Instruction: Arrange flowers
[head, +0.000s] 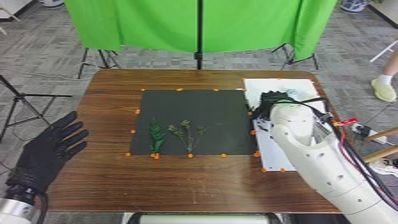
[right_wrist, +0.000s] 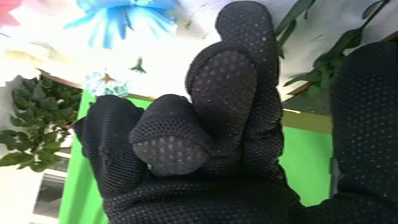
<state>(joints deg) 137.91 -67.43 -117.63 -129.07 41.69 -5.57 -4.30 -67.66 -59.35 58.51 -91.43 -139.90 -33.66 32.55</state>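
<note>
Head view — left hand (head: 44, 150) spread, empty; right hand (head: 276, 98) above board (head: 274, 155). Wrist view — fingers (right_wrist: 224, 80) loosely open, empty; leafy stem (right_wrist: 349, 41).

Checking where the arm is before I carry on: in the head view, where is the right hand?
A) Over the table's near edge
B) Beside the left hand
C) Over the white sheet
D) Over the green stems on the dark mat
C: the right hand is over the white sheet, to the right of the dark mat.
</note>
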